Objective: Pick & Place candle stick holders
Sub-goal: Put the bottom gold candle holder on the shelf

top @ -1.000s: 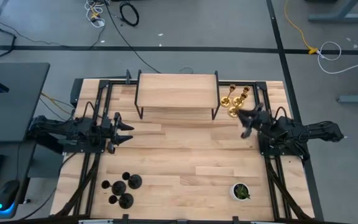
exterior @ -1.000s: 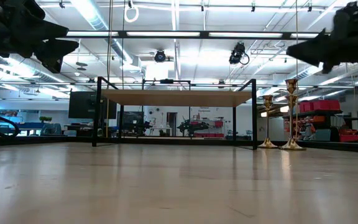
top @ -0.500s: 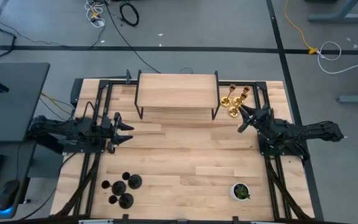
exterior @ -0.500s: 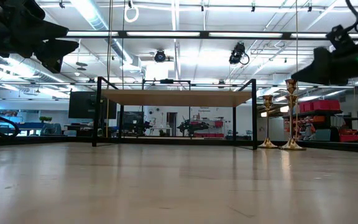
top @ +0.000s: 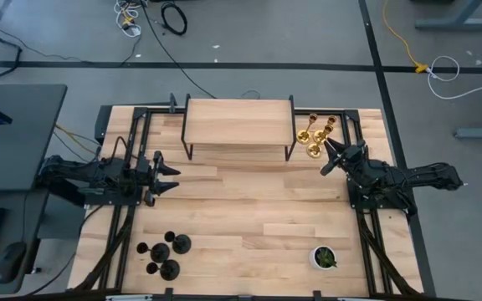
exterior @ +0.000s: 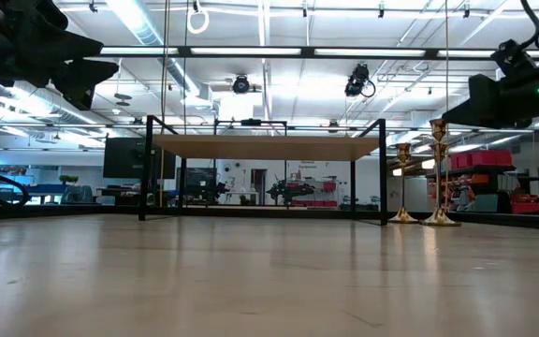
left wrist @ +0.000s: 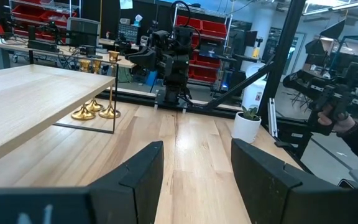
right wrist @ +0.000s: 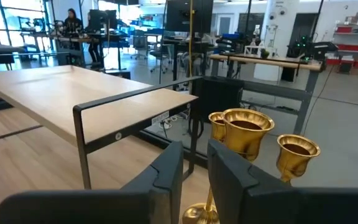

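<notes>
Three gold candle stick holders (top: 315,134) stand on their round bases at the table's far right, beside the shelf; the right wrist view shows their cups (right wrist: 247,127) close ahead. Several black candle stick holders (top: 164,251) stand at the near left. My right gripper (top: 328,159) hovers level just short of the gold ones, its fingers (right wrist: 166,177) a narrow gap apart with nothing between them. My left gripper (top: 174,176) waits open above the table's left side, its fingers (left wrist: 142,174) wide apart.
A wooden shelf on a black wire frame (top: 239,124) stands at the far middle, its right legs next to the gold holders. A small white pot with a green plant (top: 325,257) sits at the near right. Bare tabletop lies between the arms.
My right gripper has swung round from pointing across the table toward the far edge and the gold holders, sinking slightly; then it has held still. Its finger gap looks unchanged.
</notes>
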Motion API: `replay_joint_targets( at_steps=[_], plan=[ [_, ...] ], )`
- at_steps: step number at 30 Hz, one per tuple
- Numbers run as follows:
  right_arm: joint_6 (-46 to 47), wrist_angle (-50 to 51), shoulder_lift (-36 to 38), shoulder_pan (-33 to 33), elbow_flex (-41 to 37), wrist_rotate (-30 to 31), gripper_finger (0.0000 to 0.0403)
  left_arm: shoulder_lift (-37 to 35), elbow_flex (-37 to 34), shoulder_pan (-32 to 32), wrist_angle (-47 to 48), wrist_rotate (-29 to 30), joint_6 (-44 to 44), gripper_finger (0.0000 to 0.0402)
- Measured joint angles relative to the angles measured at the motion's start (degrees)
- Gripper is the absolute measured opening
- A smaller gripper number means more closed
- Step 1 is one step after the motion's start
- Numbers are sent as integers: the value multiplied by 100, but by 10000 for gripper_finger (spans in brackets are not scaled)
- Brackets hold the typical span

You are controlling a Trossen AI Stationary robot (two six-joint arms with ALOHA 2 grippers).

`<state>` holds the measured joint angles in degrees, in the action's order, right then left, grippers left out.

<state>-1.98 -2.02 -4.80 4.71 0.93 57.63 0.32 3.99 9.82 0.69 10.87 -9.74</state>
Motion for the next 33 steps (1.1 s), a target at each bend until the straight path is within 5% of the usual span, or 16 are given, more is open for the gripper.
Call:
replay_joint_targets(
  at_steps=[21, 33],
  plan=[
    [1485, 133, -1642, 0, 0, 734, 80, 2, 0, 0, 2, -105, -4, 190],
    [1943, 213, -2174, -2, 2, 1166, 205, 2, 0, -2, 2, -107, -4, 190]
  ],
)
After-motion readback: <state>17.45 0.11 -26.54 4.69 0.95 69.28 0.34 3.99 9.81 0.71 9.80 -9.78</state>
